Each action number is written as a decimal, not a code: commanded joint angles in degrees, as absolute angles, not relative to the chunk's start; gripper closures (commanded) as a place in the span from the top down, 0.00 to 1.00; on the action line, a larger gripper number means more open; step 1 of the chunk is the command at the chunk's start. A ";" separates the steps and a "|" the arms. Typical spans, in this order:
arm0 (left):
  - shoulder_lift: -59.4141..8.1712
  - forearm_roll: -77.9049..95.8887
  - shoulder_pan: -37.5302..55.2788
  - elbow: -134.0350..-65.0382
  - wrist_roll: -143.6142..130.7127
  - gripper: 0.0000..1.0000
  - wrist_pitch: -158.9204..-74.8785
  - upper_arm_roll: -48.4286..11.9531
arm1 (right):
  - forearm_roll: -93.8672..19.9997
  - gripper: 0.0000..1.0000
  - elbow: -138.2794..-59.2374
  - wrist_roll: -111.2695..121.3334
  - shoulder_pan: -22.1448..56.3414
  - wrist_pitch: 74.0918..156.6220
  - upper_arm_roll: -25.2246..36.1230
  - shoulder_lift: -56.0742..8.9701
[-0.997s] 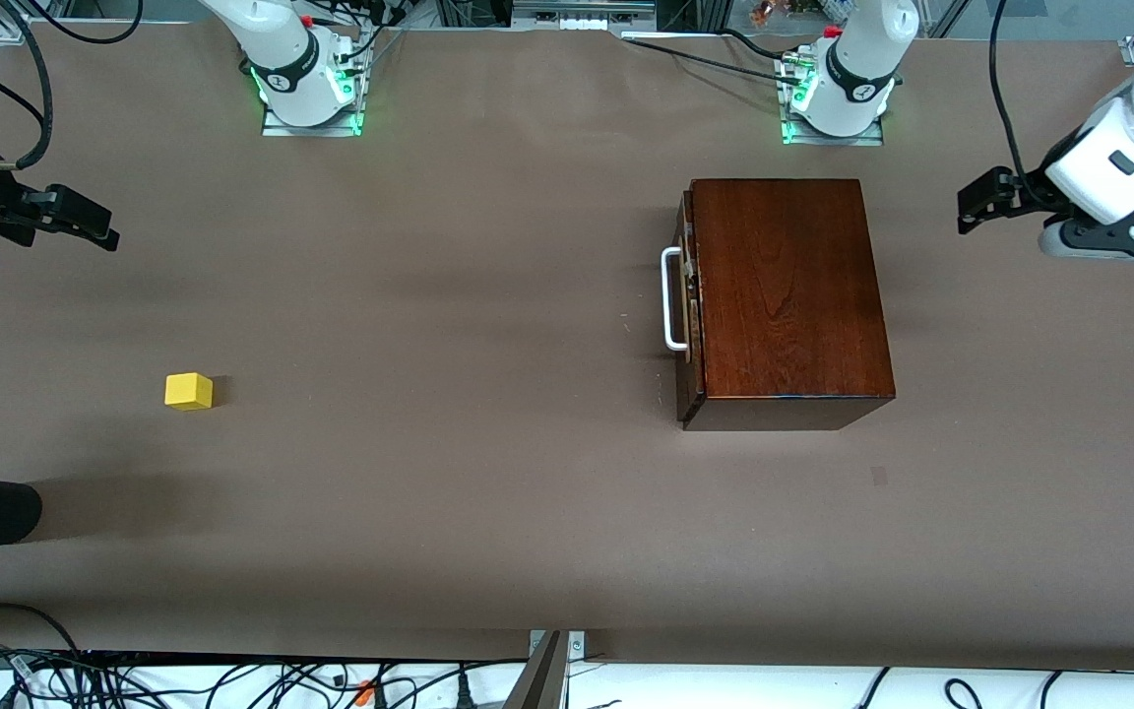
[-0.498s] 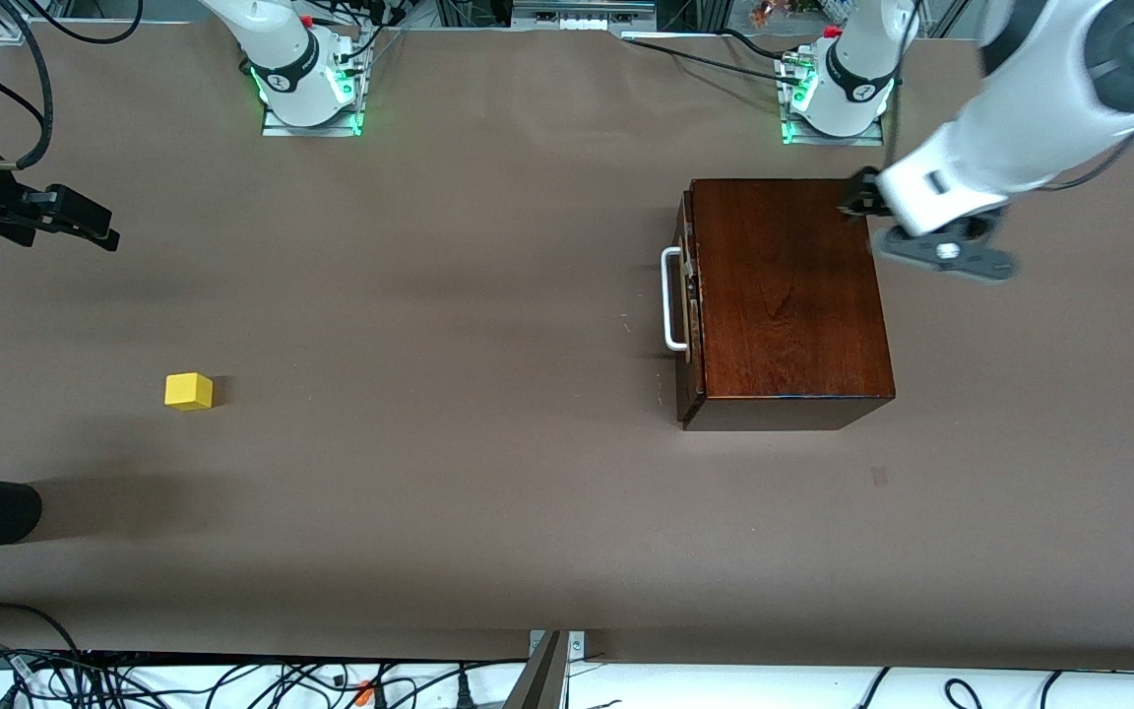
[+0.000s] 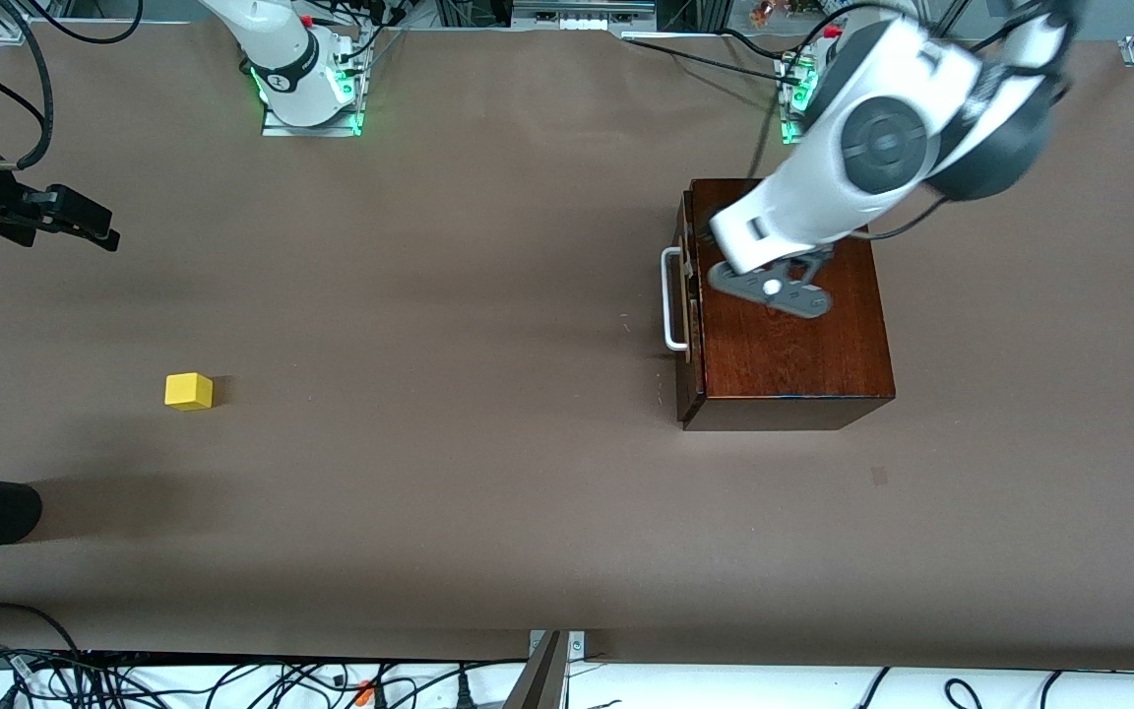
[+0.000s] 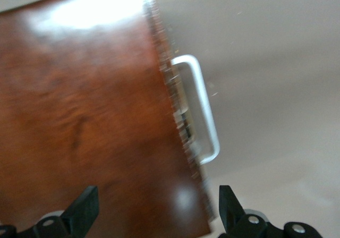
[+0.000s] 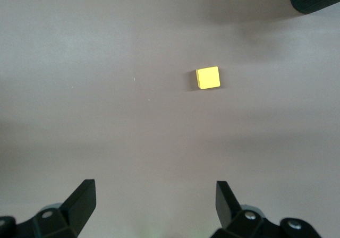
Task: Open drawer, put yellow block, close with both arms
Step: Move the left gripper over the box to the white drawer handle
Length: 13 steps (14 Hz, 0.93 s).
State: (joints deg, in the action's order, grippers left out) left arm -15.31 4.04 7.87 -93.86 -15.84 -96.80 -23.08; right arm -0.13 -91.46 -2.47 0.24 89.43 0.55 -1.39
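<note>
On the brown counter point(image 3: 488, 295), the drawer point(image 3: 687, 295) sits closed in its wooden box point(image 3: 788, 335). The left end effector point(image 4: 156, 211) hangs wide open and empty over it. The rigid white handle point(image 4: 204, 116) looks the best grip. The yellow block point(image 3: 189, 391), probably light, lies toward the right arm's end, where the right end effector point(image 5: 154, 203) waits open and empty.

The brown table point(image 3: 488, 492) carries the wooden box point(image 3: 788, 340) at three o'clock and the yellow block point(image 3: 189, 391) at nine.
</note>
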 commanded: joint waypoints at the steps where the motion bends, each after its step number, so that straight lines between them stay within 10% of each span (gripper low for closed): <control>1: -20.20 1.08 12.55 -90.70 -24.32 1.00 -99.65 -23.11 | 0.26 1.00 -92.37 -2.29 0.70 89.91 0.88 -0.44; 13: -30.58 -24.07 24.87 -91.14 -46.57 1.00 -103.62 -22.94 | 0.26 1.00 -92.37 -2.29 0.70 89.91 0.88 -0.44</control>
